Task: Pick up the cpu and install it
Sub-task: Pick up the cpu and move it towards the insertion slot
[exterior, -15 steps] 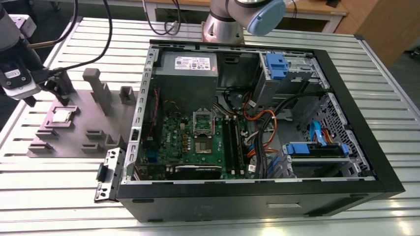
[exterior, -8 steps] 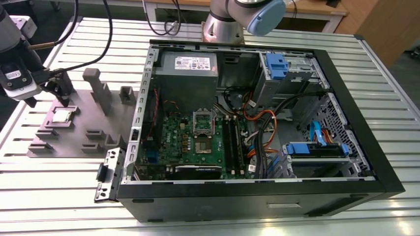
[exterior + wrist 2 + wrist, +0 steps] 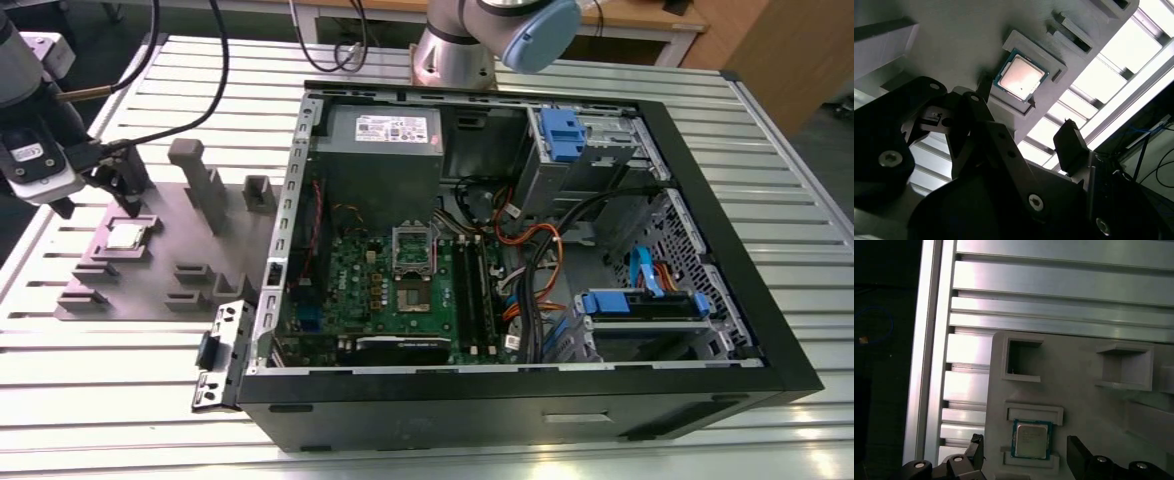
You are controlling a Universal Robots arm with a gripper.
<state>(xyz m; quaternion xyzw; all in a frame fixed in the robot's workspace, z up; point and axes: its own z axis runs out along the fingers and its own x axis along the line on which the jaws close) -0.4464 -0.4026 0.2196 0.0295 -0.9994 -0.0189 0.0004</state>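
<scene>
1. The cpu [image 3: 127,236] lies flat in a shallow seat of the grey fixture plate [image 3: 154,255]. The plate rests on the slatted counter [image 3: 134,370], to the exterior view's left of the open computer case [image 3: 534,405].
2. The gripper [image 3: 118,198] hangs just above the cpu without touching it. Its fingers [image 3: 1079,455] are spread wide and hold nothing. In both wrist views the chip sits under the gap, roughly midway between them.
3. In the first wrist view the fingers are cut off at the picture's edge. In the second wrist view dark linkage covers part of the plate. I can't make out the markings on the chip.
4. Its metal top faces up. It is square, so no long axis stands out, and its edges run parallel to the seat's walls.
</scene>
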